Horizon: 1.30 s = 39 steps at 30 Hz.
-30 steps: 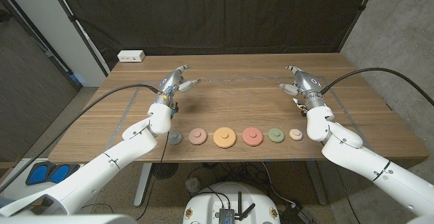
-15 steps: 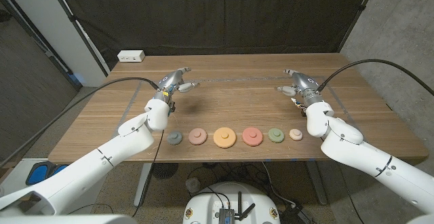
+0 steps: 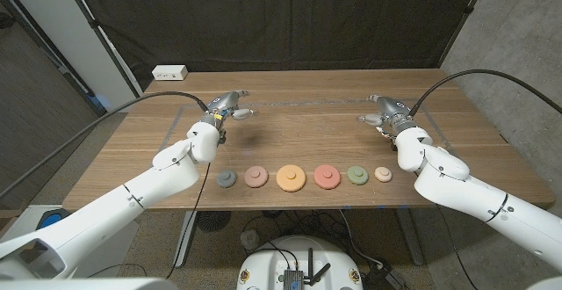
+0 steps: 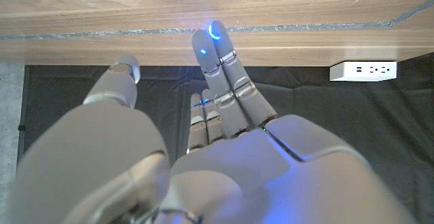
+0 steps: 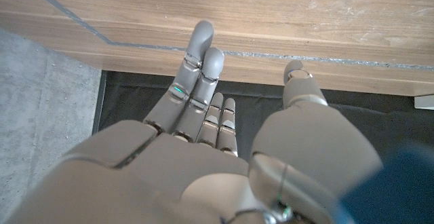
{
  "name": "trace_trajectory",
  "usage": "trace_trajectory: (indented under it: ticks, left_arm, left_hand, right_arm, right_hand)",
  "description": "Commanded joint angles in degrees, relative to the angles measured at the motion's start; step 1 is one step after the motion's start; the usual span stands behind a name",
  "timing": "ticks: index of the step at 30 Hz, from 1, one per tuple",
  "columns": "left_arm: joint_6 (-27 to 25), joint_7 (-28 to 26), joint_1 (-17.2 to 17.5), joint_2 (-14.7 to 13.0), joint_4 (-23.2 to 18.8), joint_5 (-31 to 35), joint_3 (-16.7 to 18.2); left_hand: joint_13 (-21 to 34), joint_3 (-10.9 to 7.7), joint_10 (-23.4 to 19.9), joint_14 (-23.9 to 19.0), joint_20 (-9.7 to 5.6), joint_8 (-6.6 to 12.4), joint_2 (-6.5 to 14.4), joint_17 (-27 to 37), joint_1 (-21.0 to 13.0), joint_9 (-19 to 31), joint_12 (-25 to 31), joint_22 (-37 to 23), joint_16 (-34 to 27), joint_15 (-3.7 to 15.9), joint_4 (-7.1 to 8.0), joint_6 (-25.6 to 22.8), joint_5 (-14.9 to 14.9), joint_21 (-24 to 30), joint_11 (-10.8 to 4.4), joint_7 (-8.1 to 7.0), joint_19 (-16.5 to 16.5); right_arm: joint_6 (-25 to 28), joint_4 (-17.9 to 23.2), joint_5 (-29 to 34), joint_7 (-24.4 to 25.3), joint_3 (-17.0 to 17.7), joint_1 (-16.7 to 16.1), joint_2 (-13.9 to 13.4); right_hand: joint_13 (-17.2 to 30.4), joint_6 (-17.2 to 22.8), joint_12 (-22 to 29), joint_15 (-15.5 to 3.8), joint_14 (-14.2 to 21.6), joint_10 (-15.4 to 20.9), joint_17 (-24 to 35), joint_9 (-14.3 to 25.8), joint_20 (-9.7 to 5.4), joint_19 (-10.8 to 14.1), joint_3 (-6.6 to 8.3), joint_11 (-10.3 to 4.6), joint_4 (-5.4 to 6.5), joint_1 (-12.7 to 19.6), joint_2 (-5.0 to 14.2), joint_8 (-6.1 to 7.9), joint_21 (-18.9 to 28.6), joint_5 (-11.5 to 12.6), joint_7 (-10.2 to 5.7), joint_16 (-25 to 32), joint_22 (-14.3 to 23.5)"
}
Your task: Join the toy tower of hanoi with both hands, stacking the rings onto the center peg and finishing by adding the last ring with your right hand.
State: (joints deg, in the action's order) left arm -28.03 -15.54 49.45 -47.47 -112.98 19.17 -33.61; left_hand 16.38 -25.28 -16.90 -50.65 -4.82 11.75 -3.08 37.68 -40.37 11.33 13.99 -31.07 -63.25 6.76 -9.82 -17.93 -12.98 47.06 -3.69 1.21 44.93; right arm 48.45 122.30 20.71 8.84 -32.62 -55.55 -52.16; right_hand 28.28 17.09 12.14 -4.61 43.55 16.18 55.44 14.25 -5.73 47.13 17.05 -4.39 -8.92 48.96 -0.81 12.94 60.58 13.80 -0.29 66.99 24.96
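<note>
Several round toy pieces lie in a row near the table's front edge: grey (image 3: 226,179), pink (image 3: 256,177), a larger orange one (image 3: 291,178), red (image 3: 327,177), green (image 3: 356,175) and a small cream one (image 3: 383,174). My left hand (image 3: 230,105) hovers well behind the grey and pink pieces, with its fingers stretched out and nothing in it. Behind the cream piece my right hand (image 3: 383,109) is just as empty and spread. In the wrist views the left hand (image 4: 217,115) and the right hand (image 5: 203,136) reach out straight over bare wood.
A white power strip (image 3: 170,73) (image 4: 363,69) lies at the table's far left corner. Thin tape lines (image 3: 299,104) mark the wooden table (image 3: 299,136). A black curtain hangs behind it, and cables trail off both arms.
Both forearms have swung up and outward while the hands stayed nearly in place. The right hand drifted slightly toward the middle. The pieces have not moved.
</note>
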Motion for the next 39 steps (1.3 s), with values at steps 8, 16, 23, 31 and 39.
trace_trajectory:
  ticks: [8, 16, 23, 31, 39]
  left_arm:
    - [-7.45, 8.40, -3.07, -1.60, -1.73, 2.11, -2.71]
    - [-6.85, 7.90, -2.88, -1.84, -1.64, 2.05, -2.57]
    - [-5.97, 7.39, -2.62, -1.78, -1.27, 1.71, -2.35]
    - [-4.73, 6.64, -2.33, -1.31, -0.29, 0.92, -2.04]
    - [-4.36, 6.39, -2.14, -1.24, -0.10, 0.81, -2.09]
  left_hand:
    - [0.47, 0.40, -0.75, 0.24, -1.96, 0.36, 0.04, -0.12, -1.16, 0.22, 0.11, -0.17, -1.00, 5.48, -0.09, -0.72, -0.66, 0.72, 0.00, -0.07, -0.06]
    - [0.65, 0.29, -0.99, 0.25, -2.02, 0.27, 0.65, -0.19, -2.24, 0.24, 0.14, -0.20, -1.50, 5.56, -0.21, -0.69, -0.92, 1.16, -0.20, 0.03, -0.05]
    - [0.75, 0.33, -1.21, 0.40, -2.13, 0.39, 0.86, -0.39, -2.74, 0.25, 0.19, -0.23, -1.65, 5.56, -0.23, -1.11, -1.03, 1.43, -0.08, 0.16, -0.01]
    - [0.92, 0.60, -1.71, 0.31, -2.30, 0.44, 1.00, -0.49, -3.29, 0.29, 0.31, -0.25, -2.21, 5.53, -0.17, -1.43, -1.14, 1.92, -0.07, 0.07, 0.12]
    - [1.02, 0.78, -1.84, 0.23, -2.41, 0.40, 1.08, -0.61, -3.47, 0.31, 0.32, -0.26, -2.48, 5.53, -0.10, -1.44, -1.18, 2.17, -0.29, 0.04, 0.14]
  right_arm:
    - [7.53, 1.27, -1.25, -3.98, -7.59, 8.48, -1.17]
    - [6.02, 1.07, -2.15, -3.11, -8.18, 8.75, -1.66]
    - [4.92, 1.78, -3.15, -2.41, -7.49, 7.69, -2.63]
    - [4.20, 2.53, -4.16, -1.59, -6.68, 6.19, -3.69]
    - [3.95, 4.31, -5.24, -0.61, -5.36, 3.93, -5.01]
  right_hand:
    - [0.35, -0.43, 0.22, -7.83, 0.59, 0.51, -0.40, 0.27, -4.59, 0.01, -0.68, 0.18, 0.08, 0.63, 0.16, -0.03, 0.63, 0.43, 0.01, 0.67, -0.17]
    - [0.54, -0.12, 0.30, -7.84, 0.56, 0.74, -0.69, 0.27, -4.59, 0.10, -0.89, -0.03, 0.13, 0.71, 0.31, 0.10, 1.03, 0.50, -0.14, 0.96, -0.39]
    - [0.70, 0.46, 0.38, -7.85, 0.77, 1.00, -0.84, 0.38, -4.87, 0.33, -1.07, -0.05, 0.14, 0.80, 0.42, 0.40, 1.42, 0.55, -0.35, 1.37, -0.60]
    - [0.85, 0.37, 0.42, -7.87, 0.90, 1.17, -0.97, 0.44, -4.92, 0.30, -1.22, -0.04, 0.11, 0.95, 0.47, 0.38, 1.70, 0.60, -0.35, 1.72, -0.79]
    - [1.04, 0.90, 0.55, -7.87, 0.96, 1.59, -1.29, 0.53, -4.97, 0.30, -1.42, -0.11, 0.07, 1.15, 0.55, 0.62, 2.09, 0.65, -0.85, 2.05, -1.05]
